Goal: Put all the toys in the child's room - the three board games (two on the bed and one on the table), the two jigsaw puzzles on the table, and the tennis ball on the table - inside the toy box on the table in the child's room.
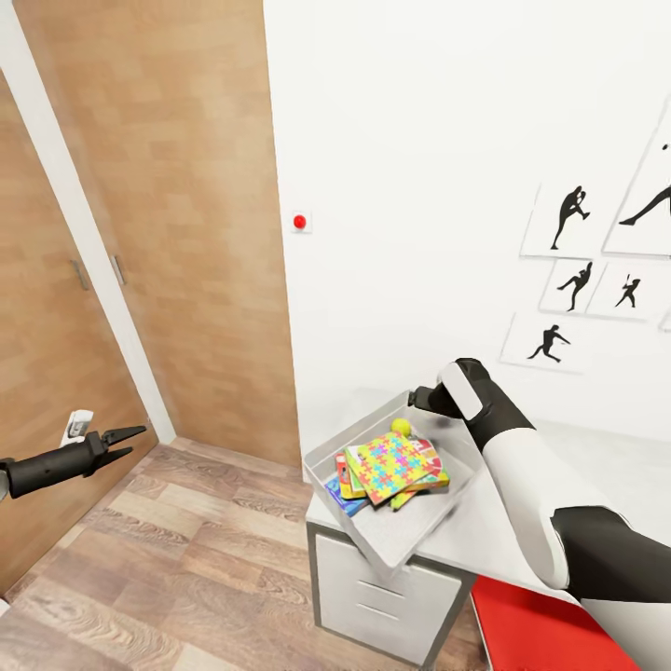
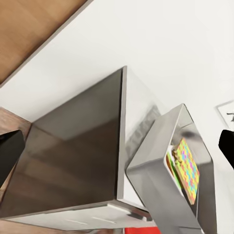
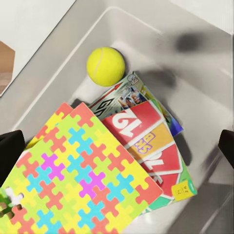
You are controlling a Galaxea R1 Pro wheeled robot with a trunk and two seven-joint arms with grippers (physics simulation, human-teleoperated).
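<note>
We see the toy box [image 1: 373,550] sitting diagonal on the table [image 1: 522,540]; left gripper [image 1: 130,443] apart, right gripper [image 1: 419,399] unclear.

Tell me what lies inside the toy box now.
In the toy box a tennis ball rests beside a stack: a jigsaw puzzle on top, board games partly showing beneath. How many flat items lie under the puzzle cannot be counted, because it covers them.
</note>
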